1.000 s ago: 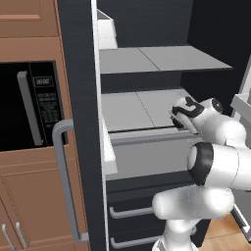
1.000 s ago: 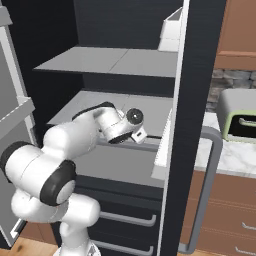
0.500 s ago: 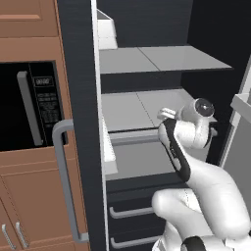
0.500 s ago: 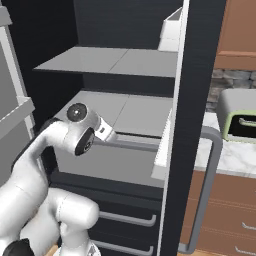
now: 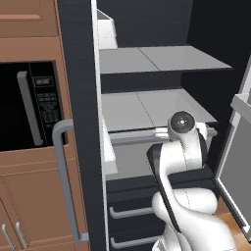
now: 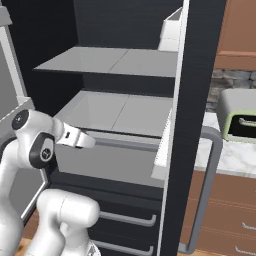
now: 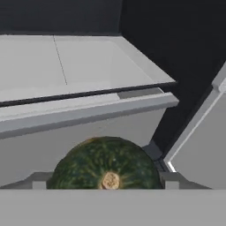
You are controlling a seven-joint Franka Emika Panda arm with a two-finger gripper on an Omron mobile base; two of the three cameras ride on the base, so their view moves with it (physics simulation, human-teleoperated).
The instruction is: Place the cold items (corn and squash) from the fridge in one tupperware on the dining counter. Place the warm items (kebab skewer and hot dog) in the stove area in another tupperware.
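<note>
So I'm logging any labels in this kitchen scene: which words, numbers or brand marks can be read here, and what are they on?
None can be read.
Microwave control panel: rows of pale marks, too small and blurred to read.
Fridge, squash, toaster oven: no writing shows.

Both base views face the fridge [image 5: 147, 98]; hand view close
</note>
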